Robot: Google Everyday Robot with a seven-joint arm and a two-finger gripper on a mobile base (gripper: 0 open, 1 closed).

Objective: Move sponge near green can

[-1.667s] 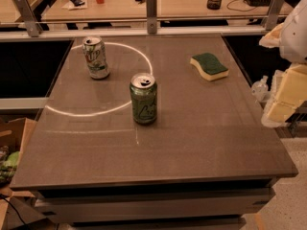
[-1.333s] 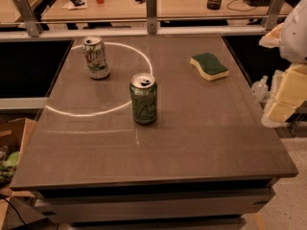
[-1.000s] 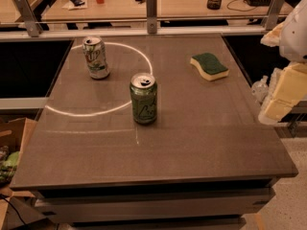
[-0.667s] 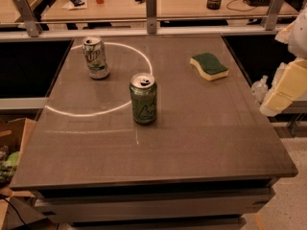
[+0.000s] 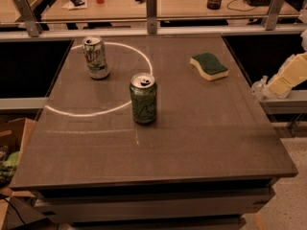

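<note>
The sponge (image 5: 209, 66), dark green on top with pale yellow foam below, lies flat on the table (image 5: 201, 133) at the far right. The green can (image 5: 143, 99) stands upright near the table's middle, well to the left of the sponge and nearer to me. My gripper (image 5: 286, 76) shows only as pale blocky parts at the right edge of the view. It is beyond the table's right side, level with the sponge and apart from it. It holds nothing that I can see.
A white-and-silver can (image 5: 96, 57) with green lettering stands at the far left, inside a bright light ring on the tabletop. A metal rail (image 5: 151, 8) runs along the far edge. A cardboard box (image 5: 12, 152) sits on the floor at the left.
The arm at the right edge has drawn back to the right and slightly up, showing less of itself. The sponge and both cans have not moved.
</note>
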